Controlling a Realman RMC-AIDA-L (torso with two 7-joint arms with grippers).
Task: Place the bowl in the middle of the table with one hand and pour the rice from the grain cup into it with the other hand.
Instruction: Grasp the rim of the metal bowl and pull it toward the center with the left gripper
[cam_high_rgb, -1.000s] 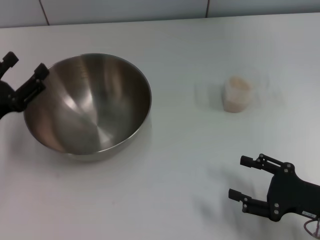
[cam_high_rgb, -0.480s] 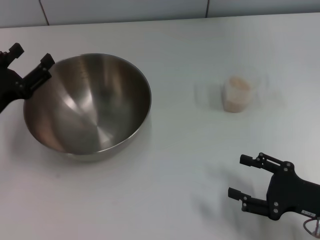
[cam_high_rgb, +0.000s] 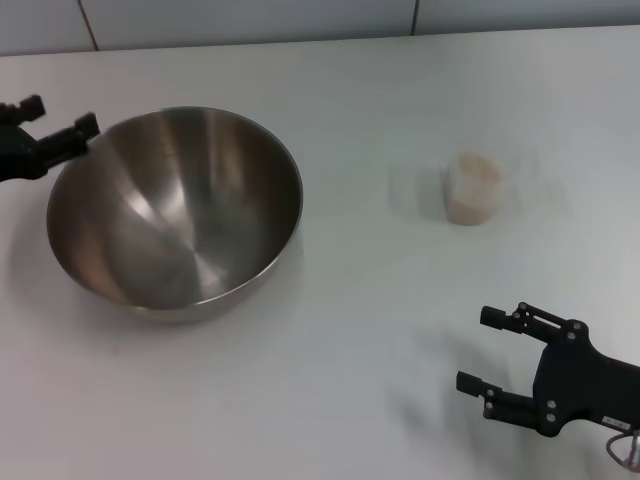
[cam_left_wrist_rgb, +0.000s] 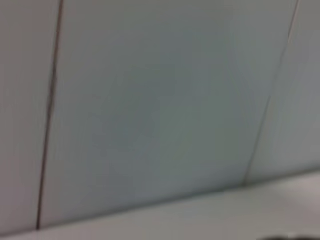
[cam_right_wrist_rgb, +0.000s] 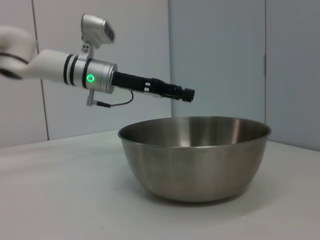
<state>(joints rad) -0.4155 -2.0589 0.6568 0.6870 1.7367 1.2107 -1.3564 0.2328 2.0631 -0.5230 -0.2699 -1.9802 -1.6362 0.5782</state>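
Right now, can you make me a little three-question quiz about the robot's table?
1. True or false: the rice is already in the bowl.
2. Which gripper is closer to the grain cup: A left, B right?
3. Fill in: the left gripper hovers by the bowl's ____.

Key: 1 false, the bowl holds nothing. 2 B, the right gripper, open, near the table front. 3 rim.
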